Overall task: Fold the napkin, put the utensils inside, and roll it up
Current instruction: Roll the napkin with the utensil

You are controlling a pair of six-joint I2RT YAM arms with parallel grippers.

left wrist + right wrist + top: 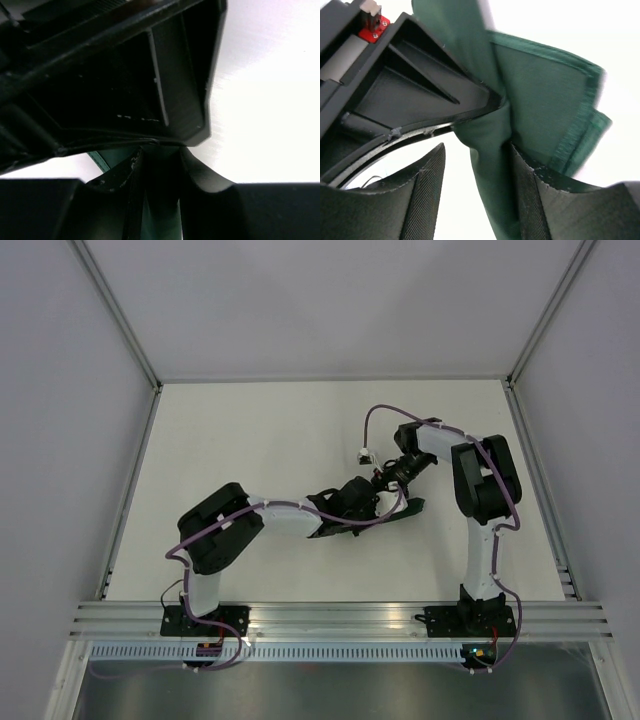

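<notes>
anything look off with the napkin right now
Yes. The napkin is not lying flat: it is bunched and twisted between the two grippers. The left gripper pinches a gathered fold, while the right gripper has its fingers apart around the cloth. The hemmed edges are stacked unevenly, not lined up as in a neat fold.

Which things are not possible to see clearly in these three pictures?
1. The napkin: its full shape and folds. In the top external view the left gripper and right gripper cover most of it; the right wrist view cuts it at the edges.
2. The utensils: seen in no view.
3. Whether the left gripper clamps the cloth: the left wrist view is too dark.
</notes>
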